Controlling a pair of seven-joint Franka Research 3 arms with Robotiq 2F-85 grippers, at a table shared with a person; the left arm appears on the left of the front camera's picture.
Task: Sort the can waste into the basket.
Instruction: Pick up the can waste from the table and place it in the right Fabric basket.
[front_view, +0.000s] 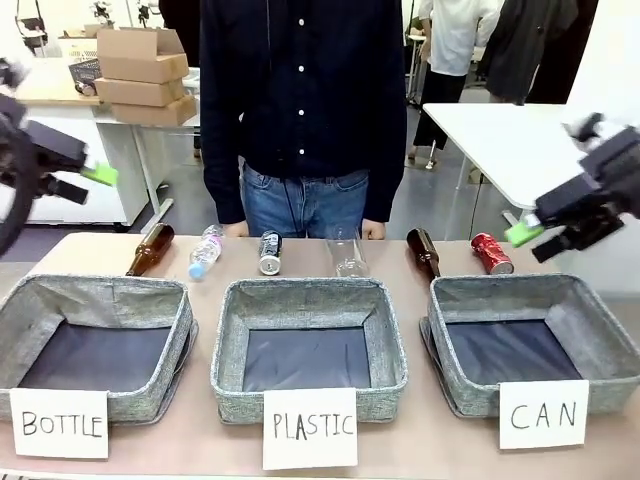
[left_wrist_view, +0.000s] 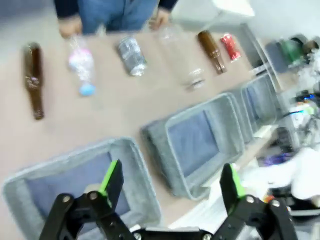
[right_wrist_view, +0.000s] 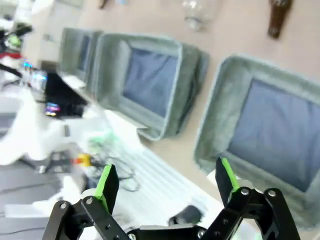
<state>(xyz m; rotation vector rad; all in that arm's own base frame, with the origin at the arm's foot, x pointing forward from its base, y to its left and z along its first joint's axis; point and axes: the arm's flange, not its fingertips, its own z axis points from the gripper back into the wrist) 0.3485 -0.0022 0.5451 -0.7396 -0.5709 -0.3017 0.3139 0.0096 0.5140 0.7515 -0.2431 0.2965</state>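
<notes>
Table (front_view: 90, 258): black can (front_view: 270, 252), red can (front_view: 491, 253) lying, long axes roughly near-far.

My right wrist view crops the brown bottle (right_wrist_view: 277, 16) and clear bottle (right_wrist_view: 196, 11) at its top; I can't read print on the black can (front_view: 270, 251).

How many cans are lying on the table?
2. The black can lies beyond the PLASTIC basket; the red can lies beyond the CAN basket. None seem hidden.
</notes>
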